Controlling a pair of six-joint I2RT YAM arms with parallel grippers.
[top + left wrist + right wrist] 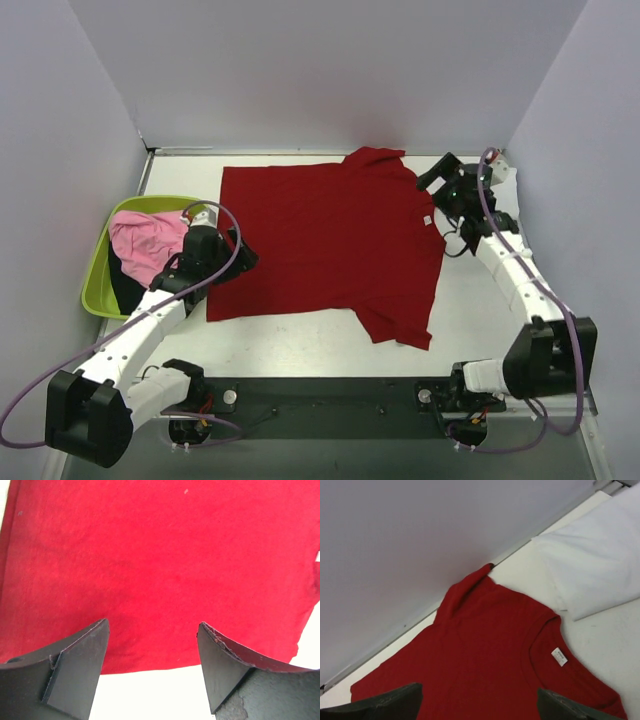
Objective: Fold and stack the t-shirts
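Note:
The deep red t-shirt (325, 240) lies spread flat on the table, collar toward the right. It fills the left wrist view (160, 565) and shows in the right wrist view (490, 665) with its white label. My left gripper (238, 258) is open and empty at the shirt's left hem (150, 670). My right gripper (432, 180) is open and empty above the collar. A folded white t-shirt (595, 575) lies at the back right corner. A pink t-shirt (148, 243) and a black one (122, 290) lie bunched in the tub.
The lime-green plastic tub (97, 290) stands at the left table edge beside my left arm. Grey walls close in the table at the back and both sides. The far sleeve of the red shirt rides up against the back wall (470, 587).

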